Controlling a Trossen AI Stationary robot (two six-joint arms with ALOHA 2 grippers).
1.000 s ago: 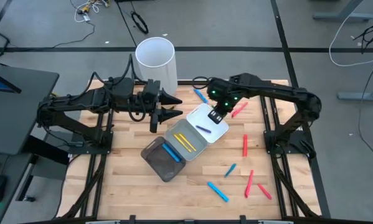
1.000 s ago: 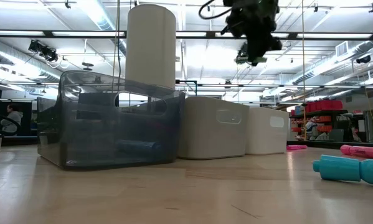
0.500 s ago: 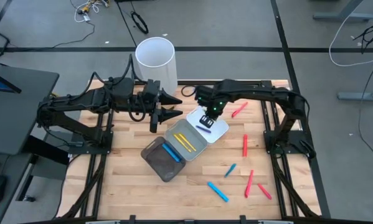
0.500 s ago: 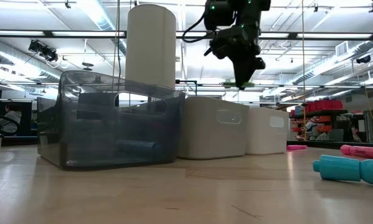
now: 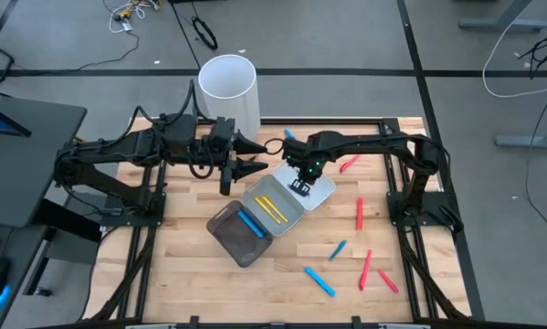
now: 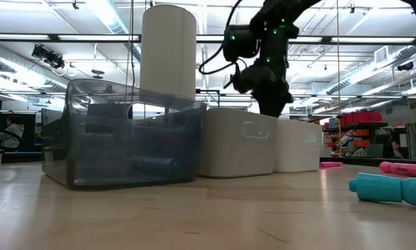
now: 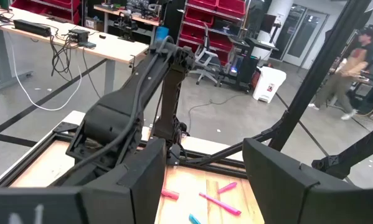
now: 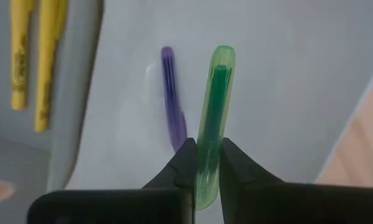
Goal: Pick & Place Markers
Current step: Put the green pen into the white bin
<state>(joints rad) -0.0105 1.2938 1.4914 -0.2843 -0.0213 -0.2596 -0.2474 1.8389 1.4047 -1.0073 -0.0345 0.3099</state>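
Wooden planking forms the table [image 5: 282,292], which is bordered by a dark frame and set on a grey floor. At the far edge of the table a tall white cylinder [image 5: 228,90] is placed. Both arms are reached in over the top. The left arm is parked beside the cylinder, and the left gripper [image 5: 251,157] is held with its fingers spread and nothing between them. The right arm is stretched across to the trays.

Three trays are lined up diagonally and touching near the middle: a dark see-through tray [image 5: 227,233], a grey tray [image 5: 289,219] and a white tray [image 5: 323,191]. A blue marker [image 5: 251,224] is seen in the dark tray. Two yellow markers [image 5: 272,207] are laid side by side in the grey tray. A purple marker [image 8: 172,98] is laid on the floor of the white tray.

The right gripper [image 5: 300,185] is lowered over the white tray. Its fingers are pressed against a green marker [image 8: 211,124], which is pinched near one end and projects forward, just beside the purple marker.

Loose markers are scattered on the right half of the table: red markers [image 5: 360,213] and blue markers [image 5: 319,281], well apart from the trays.
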